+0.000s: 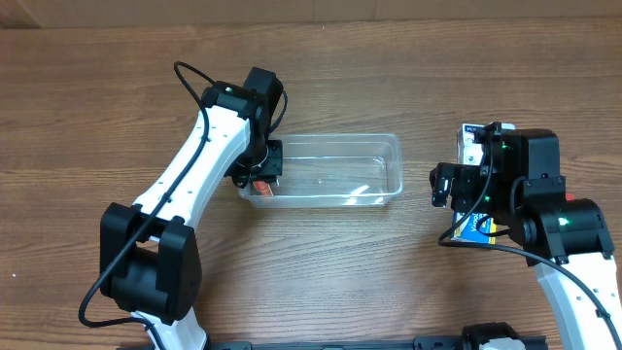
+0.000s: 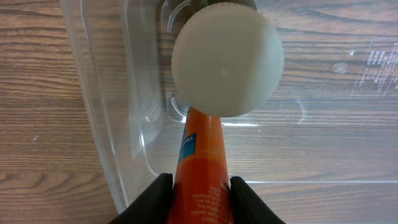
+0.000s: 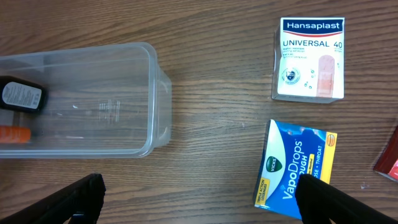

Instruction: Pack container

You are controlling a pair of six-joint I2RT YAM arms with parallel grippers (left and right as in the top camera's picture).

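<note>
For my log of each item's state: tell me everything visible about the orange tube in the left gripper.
The orange tube is slim, plastic by its look, with a blue label strip, small print on its body and a wide, round white cap, which is on. The left gripper clamps its body between black fingers, with the base pointing down into the left end of the clear container. Whether the base touches the container floor cannot be told.
</note>
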